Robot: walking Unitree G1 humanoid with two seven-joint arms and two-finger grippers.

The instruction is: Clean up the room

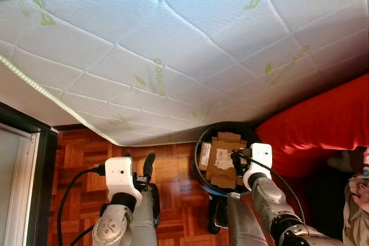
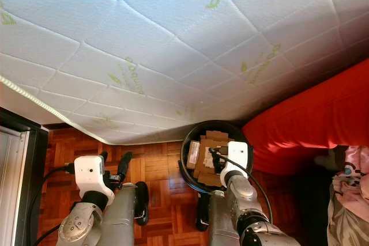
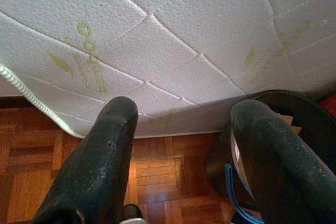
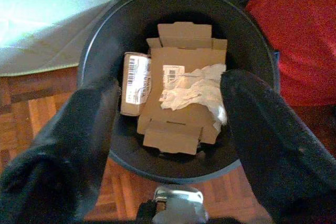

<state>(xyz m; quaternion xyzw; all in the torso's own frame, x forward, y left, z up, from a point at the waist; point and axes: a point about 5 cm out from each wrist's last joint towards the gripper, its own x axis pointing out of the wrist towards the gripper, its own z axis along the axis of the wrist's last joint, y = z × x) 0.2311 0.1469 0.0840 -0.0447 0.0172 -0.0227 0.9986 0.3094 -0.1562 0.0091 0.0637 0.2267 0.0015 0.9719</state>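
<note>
Above the round black waste bin [image 4: 94, 51], the right gripper [image 4: 168, 129] hangs with fingers apart; inside lie flattened brown cardboard boxes [image 4: 178, 87] with unreadable barcode labels and crumpled white paper [image 4: 197, 90]. Beside the bin, the left gripper [image 3: 181, 145] is spread too.

My right gripper [image 4: 168, 145] hangs spread over the bin [image 4: 100, 35]: cardboard [image 4: 178, 103] and tissue [image 4: 197, 90] below, mattress [image 1: 173, 44] ahead, red bedding [image 1: 323, 125] just right.
</note>
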